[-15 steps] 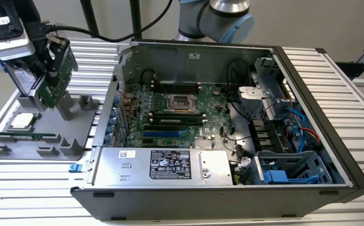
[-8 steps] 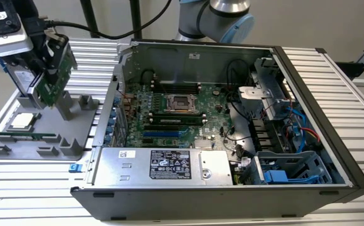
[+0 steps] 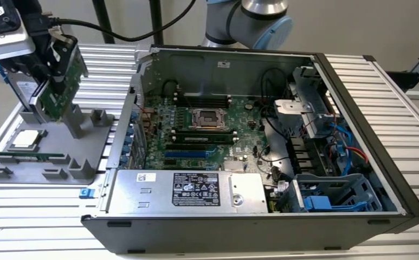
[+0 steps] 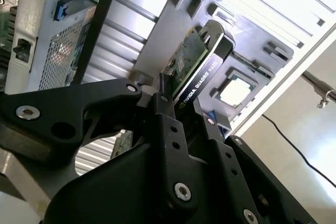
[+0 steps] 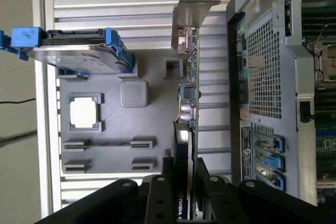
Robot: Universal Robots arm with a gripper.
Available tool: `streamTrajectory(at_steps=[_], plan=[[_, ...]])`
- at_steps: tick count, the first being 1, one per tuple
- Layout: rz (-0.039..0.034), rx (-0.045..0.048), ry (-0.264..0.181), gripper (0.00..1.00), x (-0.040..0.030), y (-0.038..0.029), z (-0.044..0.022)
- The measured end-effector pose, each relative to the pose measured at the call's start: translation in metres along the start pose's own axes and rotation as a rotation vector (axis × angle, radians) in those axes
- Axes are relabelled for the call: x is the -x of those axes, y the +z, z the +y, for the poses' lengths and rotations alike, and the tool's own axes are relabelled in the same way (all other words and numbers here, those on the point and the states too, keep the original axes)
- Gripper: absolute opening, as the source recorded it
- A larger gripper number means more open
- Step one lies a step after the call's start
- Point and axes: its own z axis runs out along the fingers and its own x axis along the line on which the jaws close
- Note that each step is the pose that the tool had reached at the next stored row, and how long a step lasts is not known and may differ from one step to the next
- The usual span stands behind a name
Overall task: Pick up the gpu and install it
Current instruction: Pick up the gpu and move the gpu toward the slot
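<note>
- The gripper (image 3: pixel 50 76) sits at the exterior view's left, over the gray tray (image 3: pixel 21 170) and outside the open case (image 3: pixel 231 235).
- The jaws are clamped on the gpu (image 4: pixel 195 61). In both wrist views there's a black finger (image 5: pixel 157 198) on each face of the card, which is pinched edge-on between them.
- The gpu is a green board with a black shroud. It has a silver bracket (image 5: pixel 188 3) on the end away from the gripper.
- In the exterior view the card hangs a bit tilted, with its low end down among the tray's upright posts. I honestly can't tell if it's touching the tray or just clear of it.
- So the gpu is over the tray, on the side nearest the case, and isn't in any slot on the motherboard (image 3: pixel 194 130) yet.
- There's other stuff on the tray too. A cpu (image 3: pixel 25 139) sits in a square pocket with a memory stick (image 3: pixel 32 157) lying just beside it.
- A hard drive (image 5: pixel 79 51) with blue tabs stands on the side of the tray away from the case.
- The case lies on its side on a slatted table (image 3: pixel 36 216), with its lid off and the power supply (image 3: pixel 187 192) along its near edge.
- The arm base (image 3: pixel 256 19) is behind the case.
</note>
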Motion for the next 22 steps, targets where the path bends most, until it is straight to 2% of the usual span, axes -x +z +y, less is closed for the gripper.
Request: streamTrajectory(at_steps=[22], plan=[[-0.0017, 0.0001, 0.000, 0.00, 0.0003, -0.0176, 0.0010]])
